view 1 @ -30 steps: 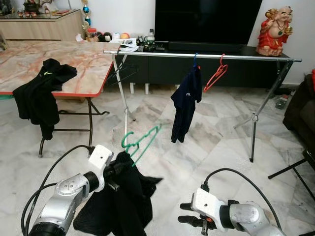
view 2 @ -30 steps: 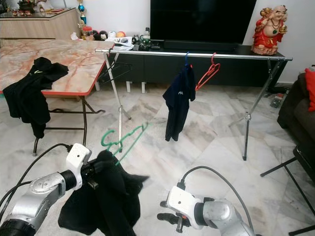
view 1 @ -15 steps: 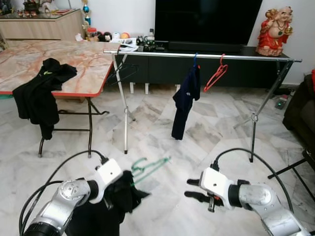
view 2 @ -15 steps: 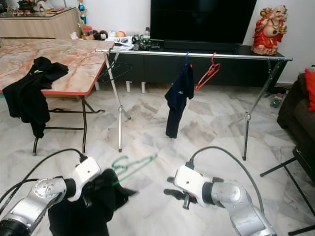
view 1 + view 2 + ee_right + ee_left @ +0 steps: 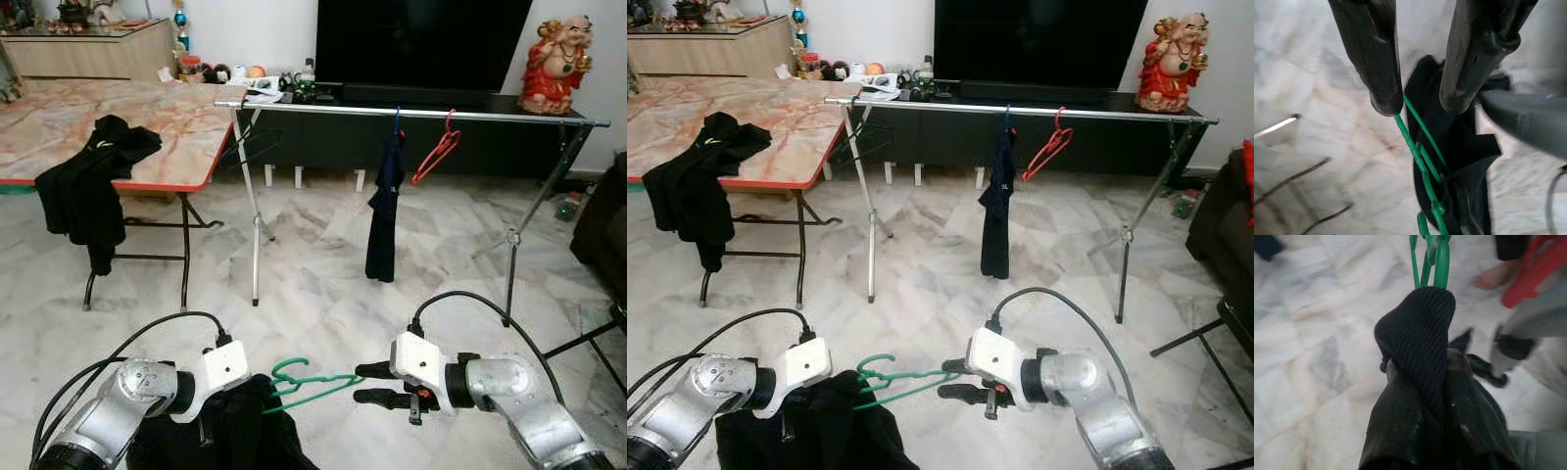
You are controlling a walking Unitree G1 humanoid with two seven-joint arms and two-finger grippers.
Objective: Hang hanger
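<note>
— Between the two grippers, what is lying?

— Low in front of the robot, the green hanger (image 5: 306,381) is stretching almost level from the left gripper (image 5: 257,394) toward the right gripper (image 5: 364,384). A black garment (image 5: 230,439) is hanging on it and is drooping under the left gripper.

— Is the left gripper holding it?

— Yes, its fingers are pressing together on the black garment at the neck of the hanger; in the left wrist view the knitted cloth (image 5: 1420,328) is bunching between them, and the green wire is coming out just beyond the tips.

— And the right one?

— Its two black fingers (image 5: 1374,58) are standing apart, and the far end of the green wire is passing between their tips; one tip is touching the wire, but they are not clamping it.

— What is standing beyond the grippers?

— Well beyond them a metal drying rail (image 5: 411,114) is carrying a dark garment (image 5: 384,211) and a red hanger (image 5: 436,152). Far off the left gripper's side, a marble-top table (image 5: 147,122) is bearing another black garment (image 5: 93,186)
</note>
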